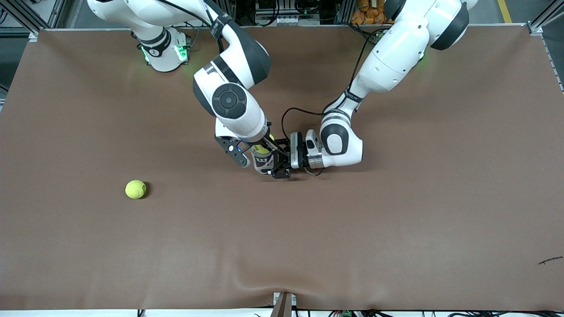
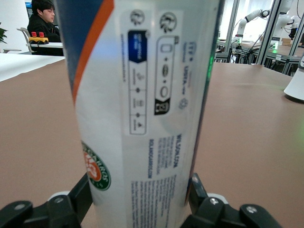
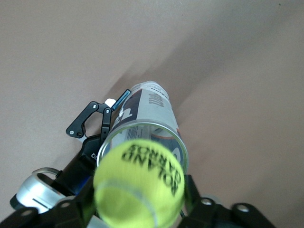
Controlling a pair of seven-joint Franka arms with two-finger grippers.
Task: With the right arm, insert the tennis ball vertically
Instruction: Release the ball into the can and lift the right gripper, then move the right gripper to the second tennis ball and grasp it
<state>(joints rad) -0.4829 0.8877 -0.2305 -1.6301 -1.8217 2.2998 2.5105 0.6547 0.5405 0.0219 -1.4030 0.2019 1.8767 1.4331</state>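
Fuzzy yellow tennis ball (image 3: 140, 183) sits between the right gripper's (image 3: 142, 209) parted fingers, above the glossy cylindrical ball can (image 2: 142, 109) clamped by the left gripper (image 2: 137, 209)

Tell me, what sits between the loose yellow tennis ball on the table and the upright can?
Nothing: in the front view, only bare brown table cover separates the loose yellow tennis ball from the tall printed can.
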